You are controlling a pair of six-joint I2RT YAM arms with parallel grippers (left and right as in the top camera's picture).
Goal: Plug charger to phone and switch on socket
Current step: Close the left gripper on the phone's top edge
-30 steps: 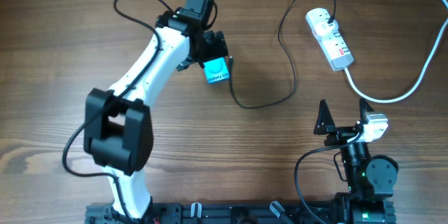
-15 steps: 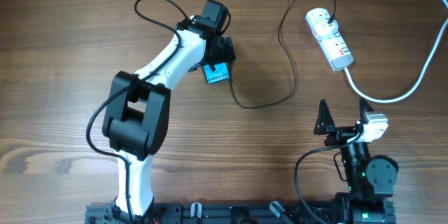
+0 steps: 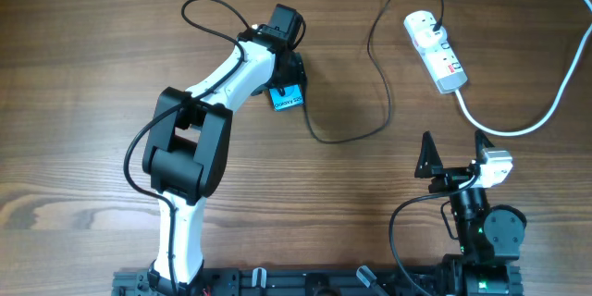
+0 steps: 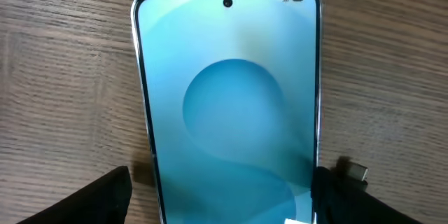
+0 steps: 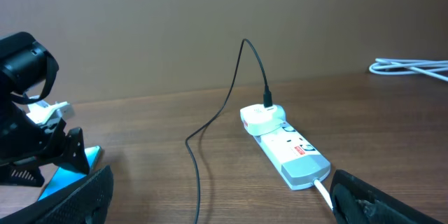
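While the left gripper (image 3: pixel 289 72) was held low over the phone (image 4: pixel 227 105), somewhat left of the middle of the table (image 3: pixel 74 74) and toward its far edge, its jaws were spread, one dark fingertip (image 4: pixel 105 196) being seen at each long side of the handset. Whether either pad touched the case could not be told. The phone was laid flat, its cyan screen lit and turned upward. The small plug tip (image 4: pixel 355 172) was seen on the wood just beside the phone's long edge, close to one finger. From there the charger (image 3: pixel 342 141) was trailed in a loose loop rightward and up toward the far edge, then down into the socket (image 3: pixel 435 51), which was laid aslant near the far right corner. The state of its switches could not be made out. Near the right end of the near edge, the right gripper (image 3: pixel 453 153) was held wide apart, with nothing between its fingers. A thick white cord (image 3: pixel 518 129) was run from the socket's grey end off the right edge.
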